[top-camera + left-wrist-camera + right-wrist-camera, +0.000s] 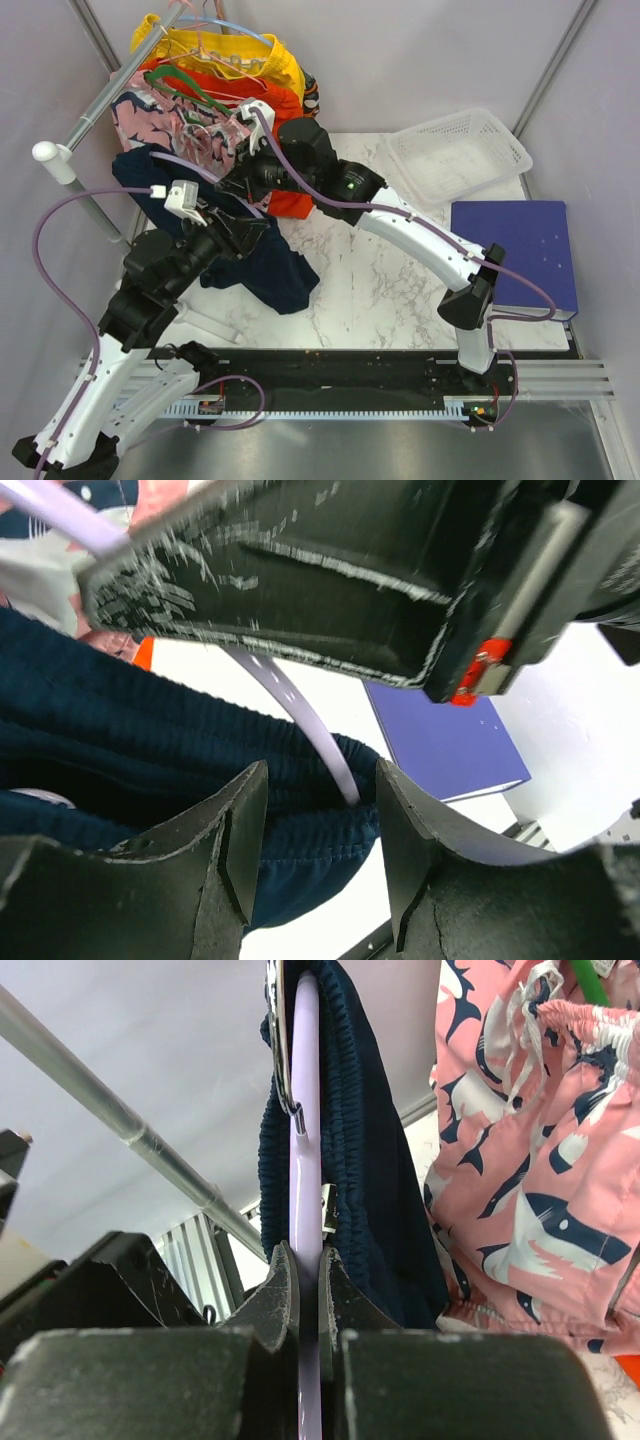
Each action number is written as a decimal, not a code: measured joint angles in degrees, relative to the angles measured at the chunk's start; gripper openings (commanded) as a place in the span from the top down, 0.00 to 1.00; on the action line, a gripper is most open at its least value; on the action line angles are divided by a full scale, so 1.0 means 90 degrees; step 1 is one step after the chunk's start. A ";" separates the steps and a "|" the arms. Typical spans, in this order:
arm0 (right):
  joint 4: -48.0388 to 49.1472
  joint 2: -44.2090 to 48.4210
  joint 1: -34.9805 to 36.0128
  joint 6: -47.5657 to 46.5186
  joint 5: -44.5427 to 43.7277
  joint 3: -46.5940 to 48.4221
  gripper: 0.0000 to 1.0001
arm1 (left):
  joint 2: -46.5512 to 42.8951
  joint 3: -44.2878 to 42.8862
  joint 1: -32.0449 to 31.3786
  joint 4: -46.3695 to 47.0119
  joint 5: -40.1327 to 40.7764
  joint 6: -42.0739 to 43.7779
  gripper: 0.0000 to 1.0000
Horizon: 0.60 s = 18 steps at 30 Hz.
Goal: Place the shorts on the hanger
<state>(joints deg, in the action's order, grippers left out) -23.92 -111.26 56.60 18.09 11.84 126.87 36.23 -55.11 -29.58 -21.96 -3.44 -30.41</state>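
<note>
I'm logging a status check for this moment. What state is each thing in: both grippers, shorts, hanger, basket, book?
right gripper: shut on the hanger
left gripper: open, fingers either side of the shorts' waistband
shorts: waistband against the hanger, rest hanging down
hanger: held in the air
basket: upright, empty
book: closed, lying flat

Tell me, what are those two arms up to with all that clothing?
They are putting navy shorts on a pale hanger. The right gripper is shut on the hanger's bar, with the waistband lying against it beside the pink shark-print shorts. The left gripper is open, its jaws either side of the waistband. The rest of the shorts hang down over the table.
</note>
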 measured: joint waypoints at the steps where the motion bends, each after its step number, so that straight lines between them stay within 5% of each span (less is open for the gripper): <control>1: 0.0010 -0.0032 0.0019 0.0010 -0.0012 0.0044 1.00 | 0.0007 0.0027 -0.0024 0.0022 0.0046 -0.0019 0.49; 8: 0.0080 -0.0185 0.0087 0.0019 -0.0109 0.0163 1.00 | 0.0129 0.0153 -0.0204 0.0427 0.0420 -0.0408 0.85; 12: 0.0126 -0.0194 0.0061 -0.0063 -0.0216 0.0172 1.00 | 0.0270 0.0160 -0.0226 0.0505 0.0675 -0.0797 0.97; 18: 0.0311 -0.0194 -0.0010 -0.0189 -0.0418 0.0172 1.00 | 0.0568 0.0056 -0.0236 0.0665 0.0998 -0.1285 0.98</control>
<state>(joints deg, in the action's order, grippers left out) -21.12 -113.01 56.51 16.38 8.08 128.42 41.34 -54.61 -31.70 -15.97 5.54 -41.98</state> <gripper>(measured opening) 0.044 0.045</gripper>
